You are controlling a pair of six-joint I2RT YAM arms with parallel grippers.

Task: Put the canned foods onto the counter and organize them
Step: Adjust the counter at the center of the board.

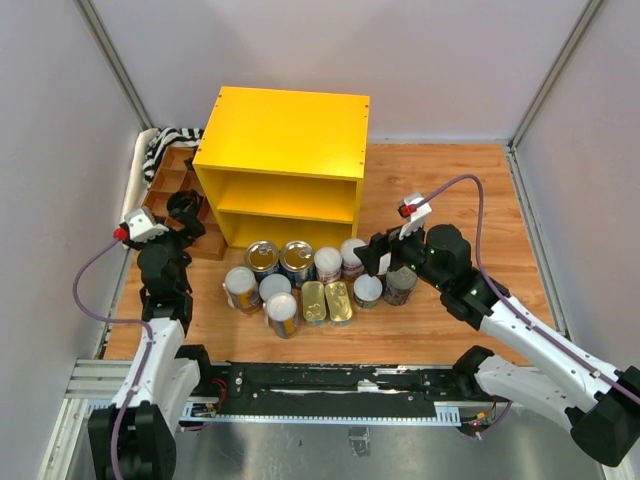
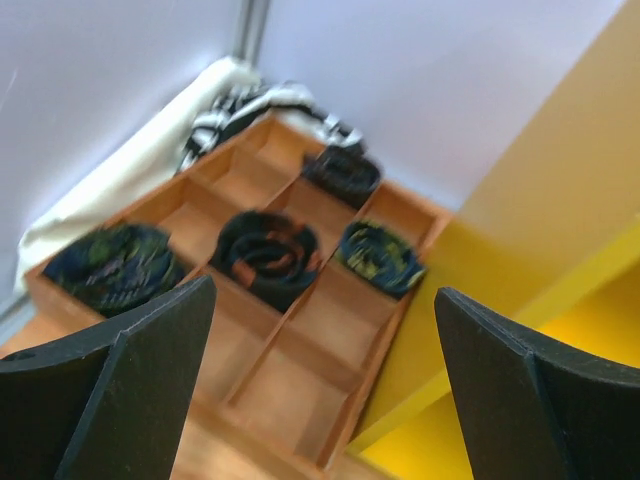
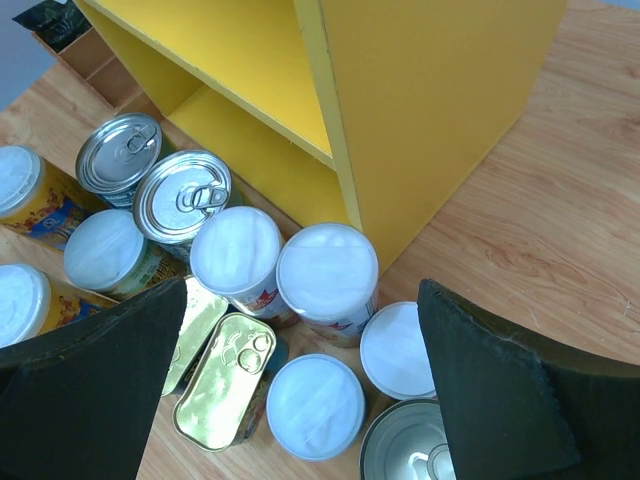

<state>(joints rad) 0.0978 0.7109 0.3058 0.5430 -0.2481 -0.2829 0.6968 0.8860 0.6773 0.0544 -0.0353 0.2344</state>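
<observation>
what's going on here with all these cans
The job is getting the cans onto the yellow shelf unit. Every can is on the table in front of it; none is on it yet. The right pincer hovers open over the cluster, holding nothing. The left pincer, also open, faces the brown divided tray.

Bright, even light, soft shadows — left wrist view blurred, others sharp.

A brown divided tray holds four dark rolled bundles. A black-and-white striped cloth lies bunched behind it.
</observation>
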